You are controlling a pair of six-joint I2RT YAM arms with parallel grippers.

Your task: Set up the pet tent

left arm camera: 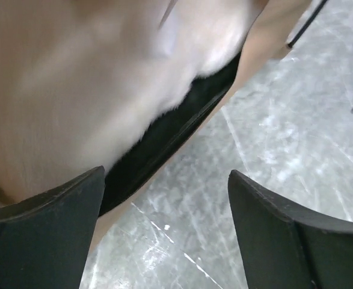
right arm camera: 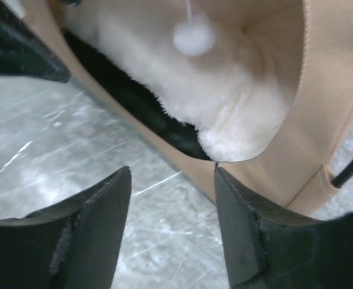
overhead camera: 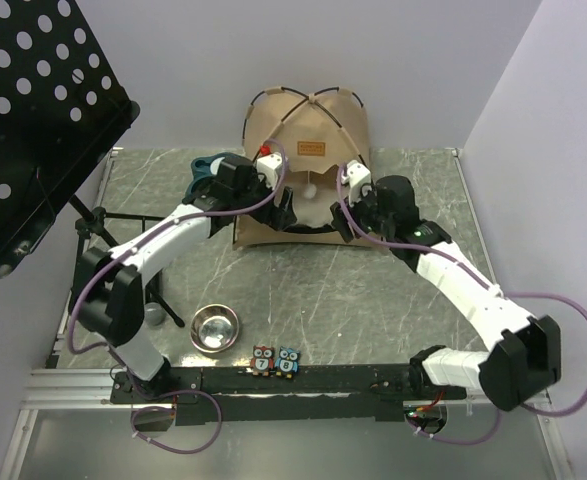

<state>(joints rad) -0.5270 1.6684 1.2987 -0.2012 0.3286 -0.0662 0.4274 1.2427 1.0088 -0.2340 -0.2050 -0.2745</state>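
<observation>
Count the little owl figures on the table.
2. The reddish owl stands near the table's near edge, right of the metal bowl. The blue owl stands beside it, on its right. The pet tent could hide others.

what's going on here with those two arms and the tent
Two robot arms are working on the pet tent. It stands upright at the back of the table, poles crossed over its top, with a white cushion and a pom-pom in its opening. The left gripper and right gripper are both at that opening, open and holding nothing.
</observation>
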